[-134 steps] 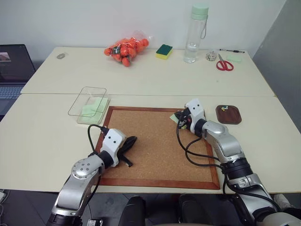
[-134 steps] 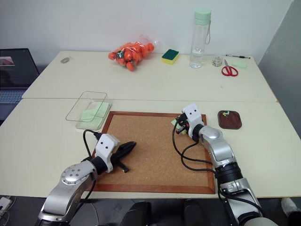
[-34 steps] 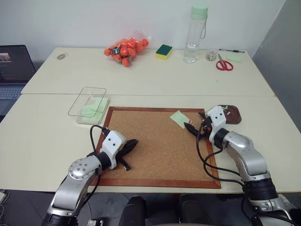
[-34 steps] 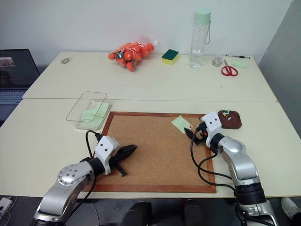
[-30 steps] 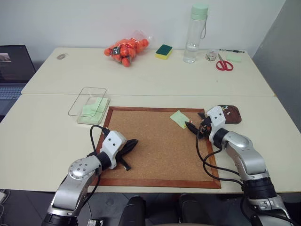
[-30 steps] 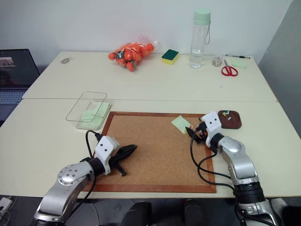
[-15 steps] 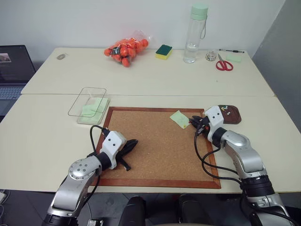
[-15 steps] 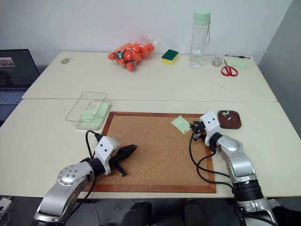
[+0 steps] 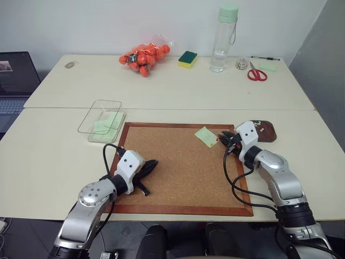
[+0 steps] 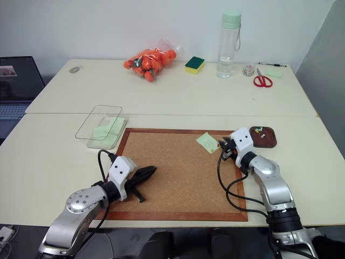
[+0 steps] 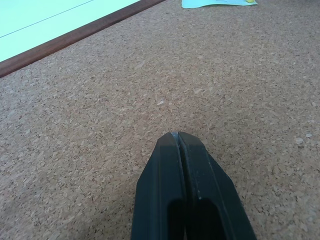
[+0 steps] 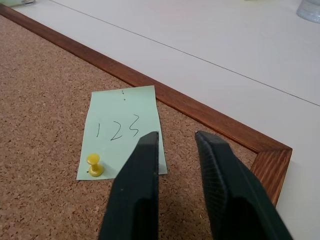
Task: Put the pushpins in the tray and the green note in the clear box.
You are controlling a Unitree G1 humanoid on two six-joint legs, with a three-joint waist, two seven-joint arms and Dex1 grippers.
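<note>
While the left gripper [image 9: 152, 164] rests on the cork board [image 9: 172, 178] with its two black fingers [image 11: 186, 170] pressed flat together and nothing between them, the right gripper [image 12: 176, 142] hovers at the board's far right corner — its fingers a narrow gap apart, holding nothing. Just ahead of those fingers lies the green note [image 12: 122, 131], marked "123" and pinned to the cork by a yellow pushpin [image 12: 94, 164] at one corner. Beside the right wrist, off the board, sits the tray [image 10: 263, 137] with a few pushpins [image 10: 260, 130] inside. Well apart, past the board's far left corner, the clear box [image 9: 101, 116] stands with pale green notes inside.
</note>
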